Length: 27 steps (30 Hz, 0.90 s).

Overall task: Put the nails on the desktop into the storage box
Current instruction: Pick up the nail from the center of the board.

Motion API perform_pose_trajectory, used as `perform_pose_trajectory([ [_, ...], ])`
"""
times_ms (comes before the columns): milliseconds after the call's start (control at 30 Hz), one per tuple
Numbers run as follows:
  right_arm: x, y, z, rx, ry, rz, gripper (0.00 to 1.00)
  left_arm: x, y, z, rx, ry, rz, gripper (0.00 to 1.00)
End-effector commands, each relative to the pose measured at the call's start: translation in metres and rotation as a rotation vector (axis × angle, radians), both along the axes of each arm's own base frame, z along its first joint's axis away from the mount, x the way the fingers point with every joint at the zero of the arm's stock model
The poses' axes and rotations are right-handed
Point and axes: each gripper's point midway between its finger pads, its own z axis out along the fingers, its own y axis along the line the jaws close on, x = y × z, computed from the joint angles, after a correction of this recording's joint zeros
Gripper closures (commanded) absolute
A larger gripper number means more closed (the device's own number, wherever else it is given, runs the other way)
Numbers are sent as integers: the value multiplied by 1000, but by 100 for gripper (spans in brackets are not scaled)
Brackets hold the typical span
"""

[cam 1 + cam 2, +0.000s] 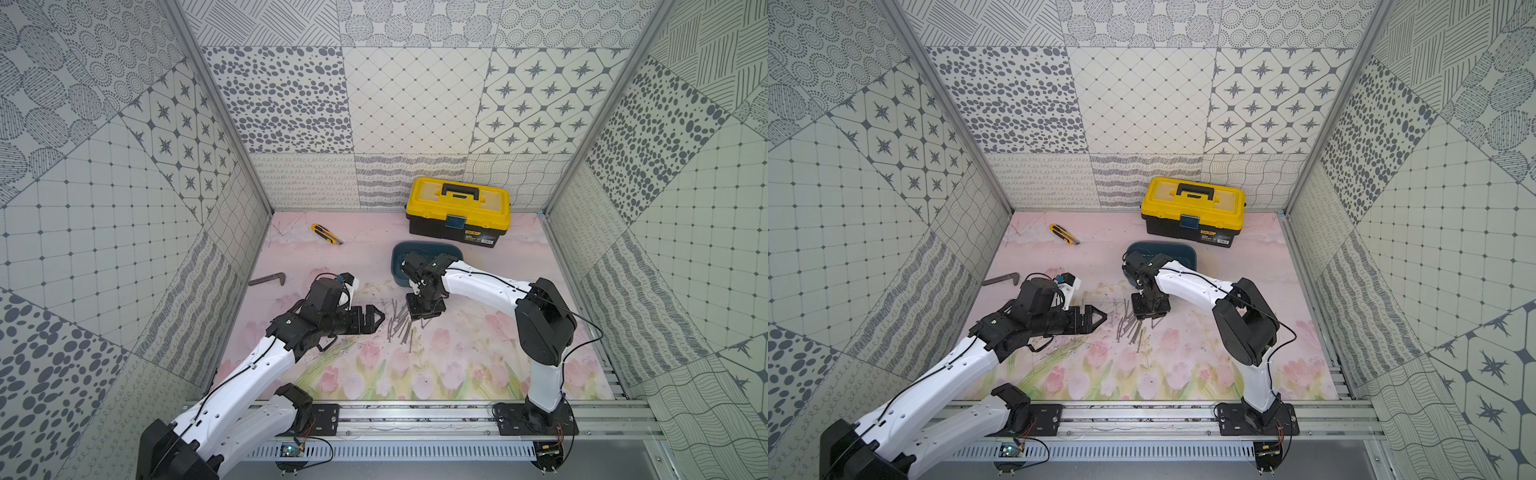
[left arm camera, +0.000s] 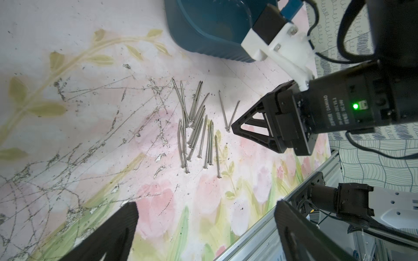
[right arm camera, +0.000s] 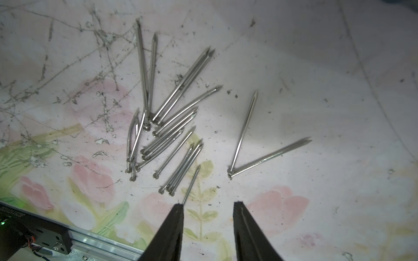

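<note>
Nails [image 3: 163, 142] lie loose; right fingers [image 3: 172, 230] part-open, left fingers [image 2: 113, 232] wide, both empty (storage box [image 1: 451, 251] half hidden).

Nails [image 3: 183, 83] shiny silver-grey. Box [image 2: 203, 49] teal. Desk [image 3: 339, 90] pale pink, tulip-and-leaf print, dark scratches. Toolbox [image 1: 457, 203] yellow over black. Walls [image 1: 415, 104] grey-on-white patchwork.

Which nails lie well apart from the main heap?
The two nails forming a V, heads touching and points spread; they lie on the desktop clear of the heap, where the rest crowd together.
</note>
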Motion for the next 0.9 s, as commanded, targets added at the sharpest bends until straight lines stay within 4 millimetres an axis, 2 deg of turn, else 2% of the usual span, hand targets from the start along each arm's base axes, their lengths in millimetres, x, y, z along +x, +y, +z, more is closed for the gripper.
perform_pose_trajectory([
  [0,3,6,-4,3,-8,-12,60,0,6,0,27,-36,4,0],
  [533,5,-7,-35,-92,-3,-41,67,-6,17,5,63,-81,11,1],
  [767,7,-12,-43,-123,-12,-40,68,-6,14,2,54,-72,0,0],
  [867,9,-14,-44,-136,-22,-34,68,-7,6,1,23,-74,-36,0],
])
